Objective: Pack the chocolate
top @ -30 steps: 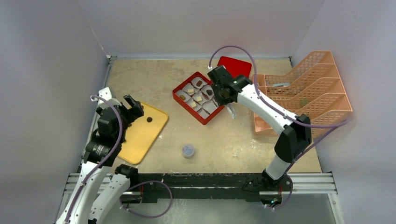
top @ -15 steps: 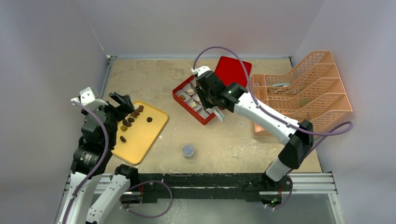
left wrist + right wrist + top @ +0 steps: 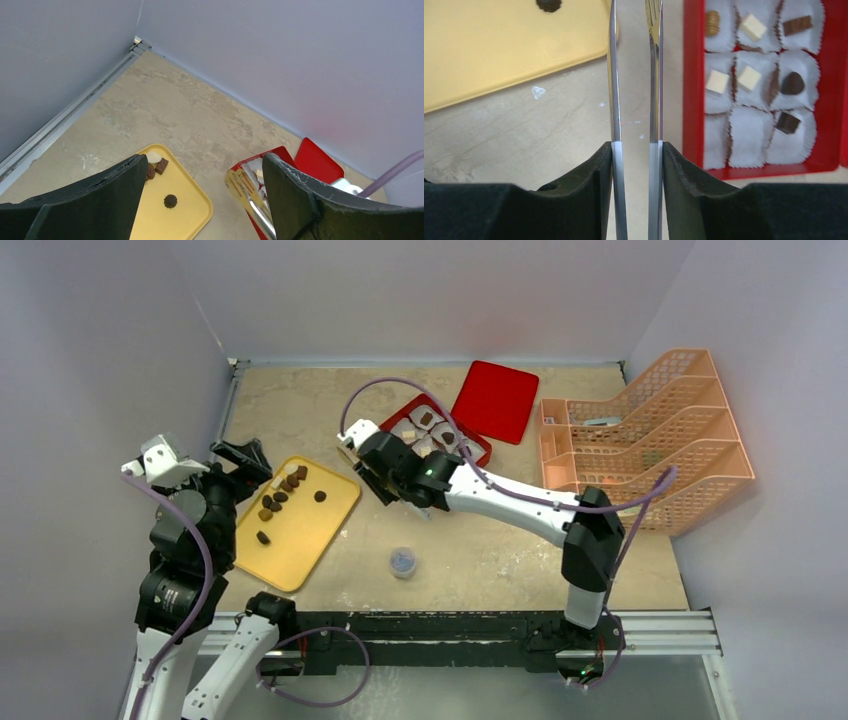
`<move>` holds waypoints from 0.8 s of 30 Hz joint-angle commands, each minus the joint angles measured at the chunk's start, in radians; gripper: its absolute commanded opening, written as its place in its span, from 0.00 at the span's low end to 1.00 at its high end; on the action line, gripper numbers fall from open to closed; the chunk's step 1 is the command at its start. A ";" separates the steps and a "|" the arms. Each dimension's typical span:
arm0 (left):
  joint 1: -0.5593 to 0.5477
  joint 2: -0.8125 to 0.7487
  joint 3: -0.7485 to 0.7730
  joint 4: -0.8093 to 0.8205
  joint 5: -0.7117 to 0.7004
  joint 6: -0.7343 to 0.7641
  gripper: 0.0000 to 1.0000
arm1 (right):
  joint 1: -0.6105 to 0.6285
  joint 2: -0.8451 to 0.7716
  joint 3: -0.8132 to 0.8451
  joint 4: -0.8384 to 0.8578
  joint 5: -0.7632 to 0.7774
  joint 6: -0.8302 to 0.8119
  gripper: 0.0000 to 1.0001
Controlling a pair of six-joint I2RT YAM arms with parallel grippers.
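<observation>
Tongs (image 3: 613, 75) of thin metal sit pinched in the right tool (image 3: 636, 150), which is closed part-way on them; the two blades stand apart with nothing between their tips. It hangs over bare table (image 3: 480, 540) between the red box (image 3: 689, 100), where most white paper liners (image 3: 749, 135) carry a piece and two look empty, and the yellow tray (image 3: 300, 540). I'd call this the fetching step: next the blades must go down astride one piece and squeeze. The chocolate (image 3: 281, 496) waiting there lies strung slantwise along the tray's far-left side, one round lump (image 3: 320, 496) apart, with no long axis to line up on. The left tool (image 3: 203, 167) gapes wide and empty, raised near the tray's far-left corner
</observation>
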 commanded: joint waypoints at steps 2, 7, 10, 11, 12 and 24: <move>0.003 -0.016 0.047 0.003 -0.016 -0.010 0.84 | 0.044 0.074 0.089 0.126 -0.041 -0.047 0.40; 0.003 -0.019 0.039 -0.004 -0.017 -0.007 0.84 | 0.098 0.173 0.147 0.129 -0.046 -0.078 0.41; 0.003 -0.020 0.036 -0.006 -0.018 -0.007 0.84 | 0.115 0.215 0.178 0.128 -0.043 -0.090 0.42; 0.003 -0.021 0.036 -0.006 -0.017 -0.007 0.84 | 0.119 0.227 0.183 0.130 -0.043 -0.095 0.42; 0.002 -0.022 0.033 -0.005 -0.018 -0.006 0.84 | 0.121 0.241 0.190 0.129 -0.046 -0.099 0.42; 0.003 -0.034 0.026 -0.009 -0.038 0.007 0.84 | 0.135 0.374 0.305 0.027 -0.003 -0.108 0.42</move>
